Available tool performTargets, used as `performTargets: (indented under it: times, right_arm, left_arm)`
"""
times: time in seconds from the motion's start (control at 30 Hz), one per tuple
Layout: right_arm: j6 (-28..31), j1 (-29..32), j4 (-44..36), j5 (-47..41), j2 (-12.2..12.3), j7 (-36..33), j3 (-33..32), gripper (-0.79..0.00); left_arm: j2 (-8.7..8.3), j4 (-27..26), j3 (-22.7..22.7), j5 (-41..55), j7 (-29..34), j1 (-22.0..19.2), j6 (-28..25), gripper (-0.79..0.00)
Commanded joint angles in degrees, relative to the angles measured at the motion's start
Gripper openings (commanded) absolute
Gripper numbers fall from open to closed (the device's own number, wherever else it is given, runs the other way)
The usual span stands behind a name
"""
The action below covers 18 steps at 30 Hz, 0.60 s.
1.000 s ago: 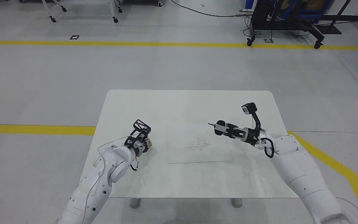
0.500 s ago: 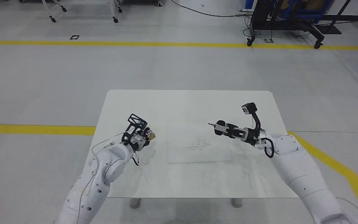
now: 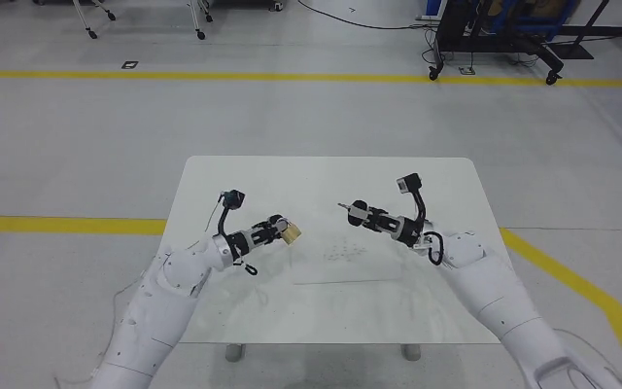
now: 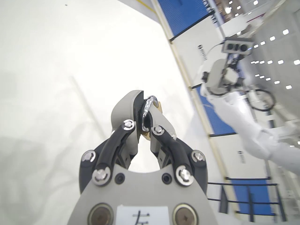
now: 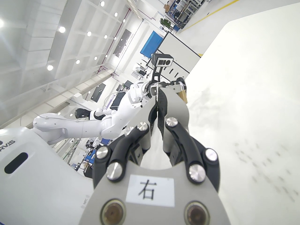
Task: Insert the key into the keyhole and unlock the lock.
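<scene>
Holding one lock [image 3: 289,231]: left end effector [image 4: 145,108]; one key [image 3: 343,206]: right end effector [image 3: 356,211].

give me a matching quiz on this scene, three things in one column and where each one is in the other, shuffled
Things:
1. padlock
2. key
3. table

Places:
a. beneath both arms
b. gripped in the right hand
c. gripped in the left hand

Pairs: 1-c, 2-b, 3-a
</scene>
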State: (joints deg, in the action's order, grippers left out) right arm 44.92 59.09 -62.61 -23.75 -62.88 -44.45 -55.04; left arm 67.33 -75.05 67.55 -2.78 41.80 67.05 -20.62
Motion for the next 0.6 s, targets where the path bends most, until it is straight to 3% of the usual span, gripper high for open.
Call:
performTargets:
  times: [0.0, 0.1, 0.4, 0.57]
  right_arm:
    - [0.5, -0.9, 0.9, -0.6, -0.7, 1.5, 0.9, -0.785]
    - [0.7, -1.5, 1.5, -1.2, -1.1, 2.5, 1.3, -0.785]
    - [0.7, -1.5, 1.5, -1.2, -1.1, 2.5, 1.3, -0.785]
    - [-1.8, -1.2, -0.2, 1.2, -1.5, 4.8, 2.1, -0.785]
  left_arm:
    - [0.3, 2.2, -0.3, 5.6, 1.4, -1.9, -0.3, -0.785]
    - [0.43, 4.8, -0.5, 4.2, 1.0, -4.9, -1.8, -0.785]
    - [0.42, 4.7, -0.6, 3.4, 0.6, -4.9, -1.9, -0.785]
    - [0.86, 5.4, -1.4, 10.0, 3.3, -5.0, 8.3, -0.785]
